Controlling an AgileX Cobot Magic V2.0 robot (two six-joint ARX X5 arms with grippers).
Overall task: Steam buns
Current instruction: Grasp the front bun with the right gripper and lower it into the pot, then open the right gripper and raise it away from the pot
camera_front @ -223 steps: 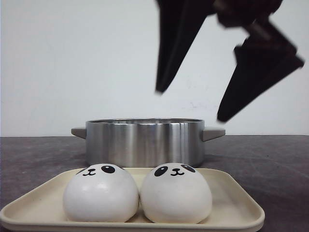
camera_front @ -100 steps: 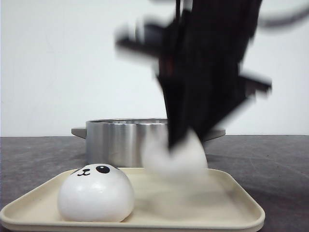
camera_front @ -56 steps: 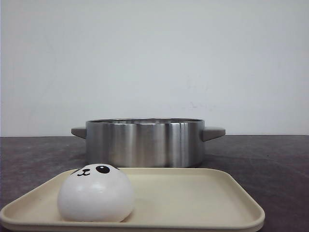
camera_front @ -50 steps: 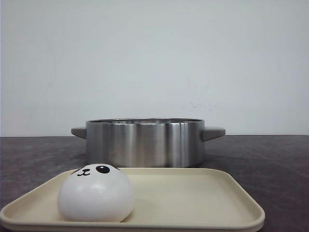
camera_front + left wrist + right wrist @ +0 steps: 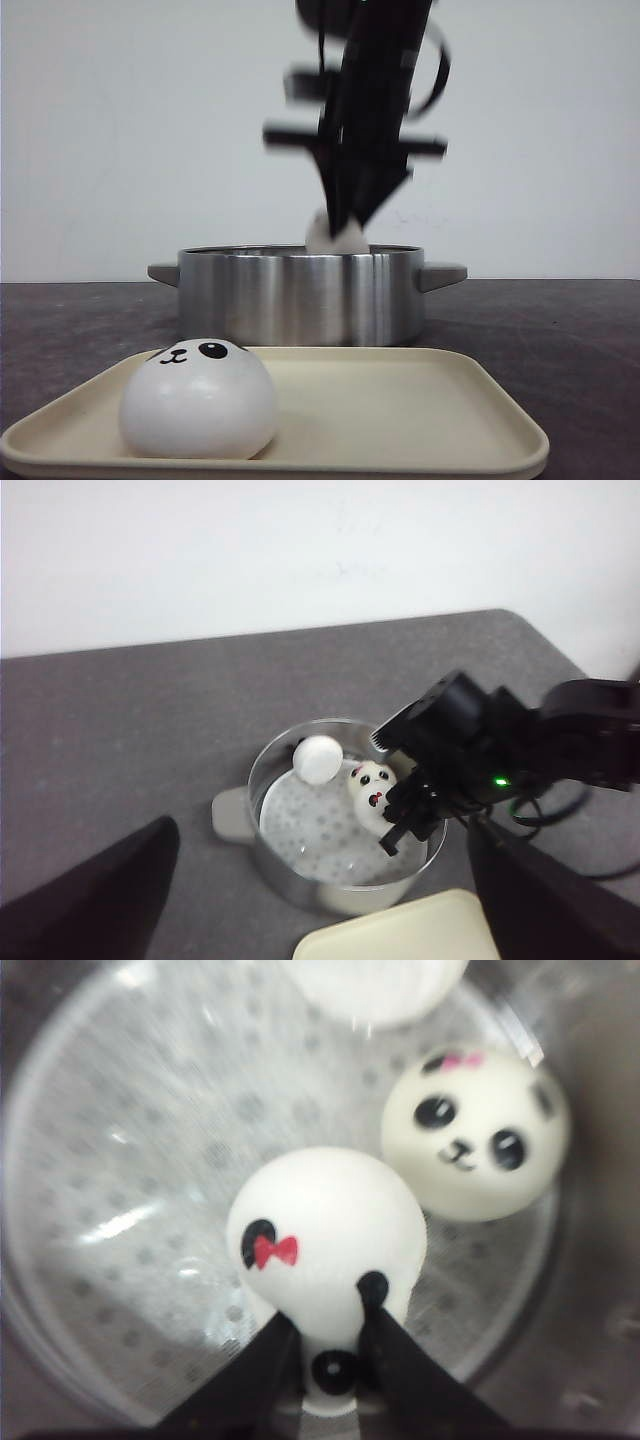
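Above pot [image 5: 300,295], right pincer [image 5: 325,1345] pinching half-hidden bun [image 5: 325,1225], left pincer unseen.

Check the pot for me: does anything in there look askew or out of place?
One thing: the bun in the right claw hangs tilted, its face turned sideways over the steamer pot. The bun already inside sits face up. A third bun rests at the pot's edge. Nothing spilled or damaged.
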